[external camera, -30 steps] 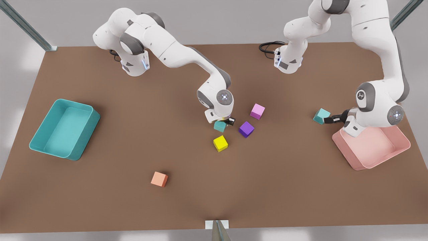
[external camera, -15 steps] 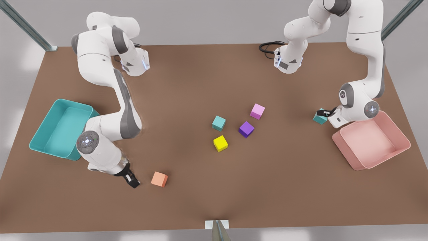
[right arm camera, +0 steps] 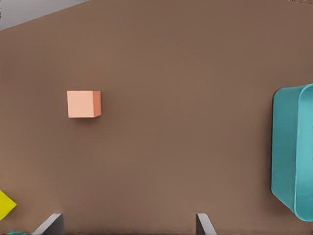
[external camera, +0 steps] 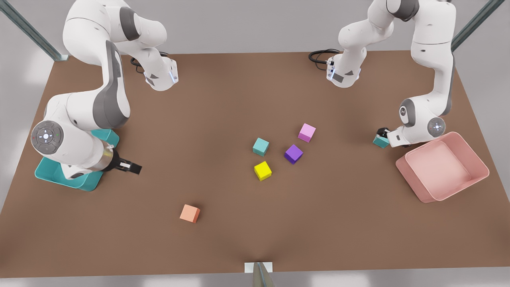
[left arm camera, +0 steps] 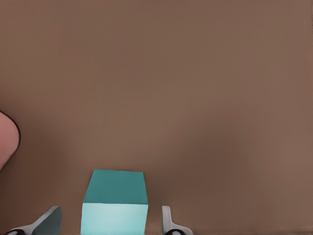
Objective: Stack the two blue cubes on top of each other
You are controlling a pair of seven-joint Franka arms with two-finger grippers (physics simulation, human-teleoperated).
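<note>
L gripper (external camera: 381, 134) sits open w/ one teal cube (left arm camera: 115, 201) btwn its fingers, ready to grab, other teal cube (external camera: 260, 146) well off; R gripper (external camera: 133, 168) open, empty, waiting.

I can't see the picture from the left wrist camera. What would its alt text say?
A teal cube sits on the brown table between the left gripper's open fingers, with gaps on both sides. A pink edge peeks in at one side.

No readable text, labels or numbers anywhere.
</note>
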